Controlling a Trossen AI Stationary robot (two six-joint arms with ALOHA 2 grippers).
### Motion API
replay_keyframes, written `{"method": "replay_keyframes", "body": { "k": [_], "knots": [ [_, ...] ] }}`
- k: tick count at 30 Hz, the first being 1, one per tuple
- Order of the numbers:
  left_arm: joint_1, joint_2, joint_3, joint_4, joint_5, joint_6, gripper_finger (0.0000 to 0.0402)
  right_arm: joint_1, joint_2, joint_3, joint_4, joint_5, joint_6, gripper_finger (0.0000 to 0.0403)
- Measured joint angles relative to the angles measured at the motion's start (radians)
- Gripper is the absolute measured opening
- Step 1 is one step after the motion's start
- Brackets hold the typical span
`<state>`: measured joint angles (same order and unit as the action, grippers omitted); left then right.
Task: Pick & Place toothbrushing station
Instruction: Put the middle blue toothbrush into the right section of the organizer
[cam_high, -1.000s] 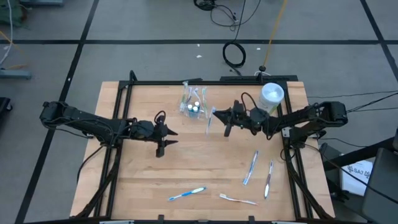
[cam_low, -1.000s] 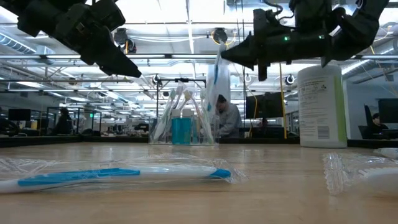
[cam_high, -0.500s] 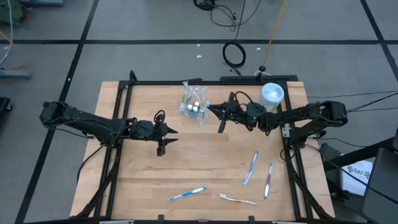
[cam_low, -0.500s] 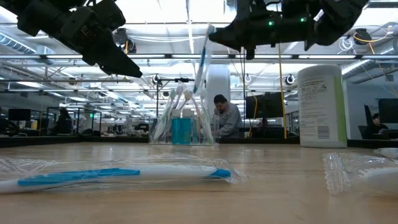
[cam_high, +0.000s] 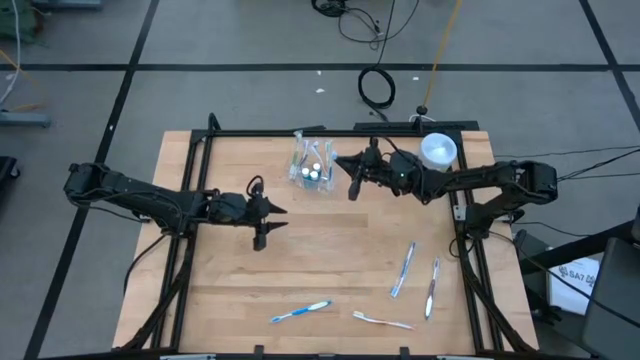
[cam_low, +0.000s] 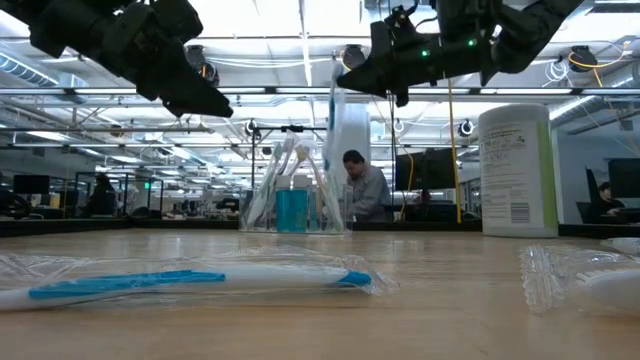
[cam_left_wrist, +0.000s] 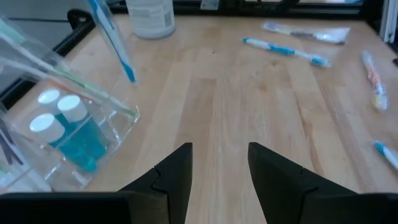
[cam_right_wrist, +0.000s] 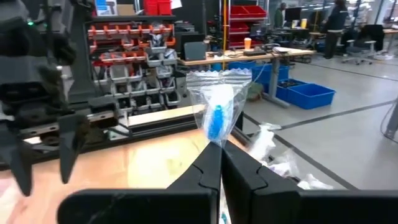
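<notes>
White canister (cam_high: 438, 151) beside right gripper (cam_high: 350, 182)

clear cup (cam_left_wrist: 37, 118) cut off, contents toothbrushes and small bottles (cam_left_wrist: 74, 127)

I see a white cylindrical canister (cam_high: 438, 151) standing upright at the far right corner of the wooden table (cam_high: 330, 260). Beyond the table, a seated person (cam_low: 366, 190) shows, and a coiled black cable (cam_high: 377, 88) lies on the floor.

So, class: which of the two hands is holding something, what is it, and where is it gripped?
The right hand is shut on a wrapped toothbrush, pinching the end of its clear wrapper. The left hand is open and holds nothing.
</notes>
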<state>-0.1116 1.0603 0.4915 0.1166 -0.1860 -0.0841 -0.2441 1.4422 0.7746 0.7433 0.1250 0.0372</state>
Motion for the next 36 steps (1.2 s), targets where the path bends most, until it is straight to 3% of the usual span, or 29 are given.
{"method": "replay_keyframes", "body": {
  "k": [17,21,29,36],
  "knots": [
    [0.0,0.0,0.0,0.026,0.0,0.003,0.0161,-0.025,0.0,0.0,-0.003,0.007,-0.113,0.0],
    [0.0,0.0,0.0,0.026,0.0,0.003,0.0161,-0.025,0.0,0.0,-0.016,0.088,-0.152,0.0],
    [0.0,0.0,0.0,0.049,0.0,0.002,0.0161,-0.027,0.001,0.0,-0.025,0.106,-0.134,0.0],
    [0.0,0.0,0.0,0.053,0.001,0.001,0.0161,-0.028,0.088,0.0,0.021,0.112,-0.101,0.0]
  ]
}}
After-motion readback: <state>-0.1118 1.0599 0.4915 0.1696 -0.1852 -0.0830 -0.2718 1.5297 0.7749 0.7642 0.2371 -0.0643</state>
